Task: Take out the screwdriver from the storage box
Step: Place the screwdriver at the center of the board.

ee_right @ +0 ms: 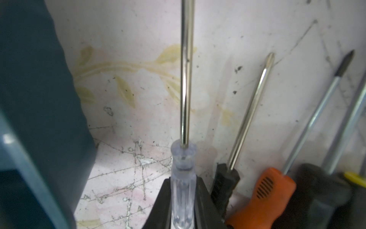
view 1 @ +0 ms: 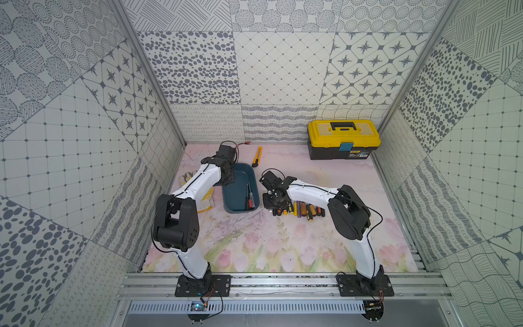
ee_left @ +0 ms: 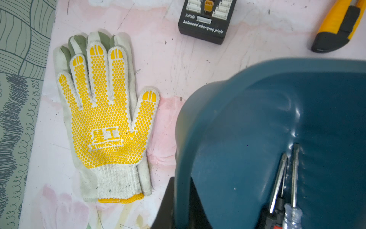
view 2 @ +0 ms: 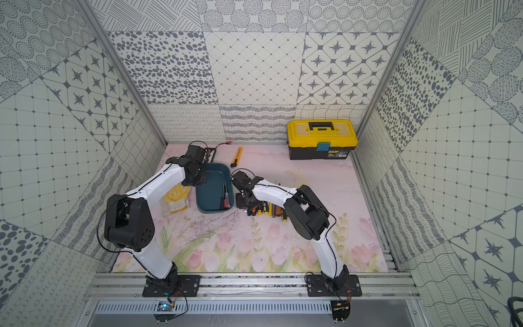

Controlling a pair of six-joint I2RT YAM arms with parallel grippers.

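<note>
The teal storage box [view 1: 239,181] [view 2: 212,181] lies on the mat left of centre. Three screwdrivers [view 1: 250,198] [ee_left: 295,178] lie inside it along its right wall, one red-handled, one black-handled and one clear-handled. My left gripper [ee_left: 182,196] is shut on the storage box's left wall, one finger on each side. My right gripper [ee_right: 182,186] is shut on the clear handle of a screwdriver [ee_right: 186,79] whose steel shaft points away from the wrist. It is outside the box [ee_right: 39,99], low over the mat and beside the box's right wall.
Several screwdrivers [view 1: 302,211] [ee_right: 263,188] lie in a row on the mat just right of my right gripper. A yellow-lidded toolbox [view 1: 343,138] stands back right. A yellow utility knife [view 1: 257,160], a charging plate [ee_left: 206,19] and work gloves [ee_left: 105,119] lie around the box.
</note>
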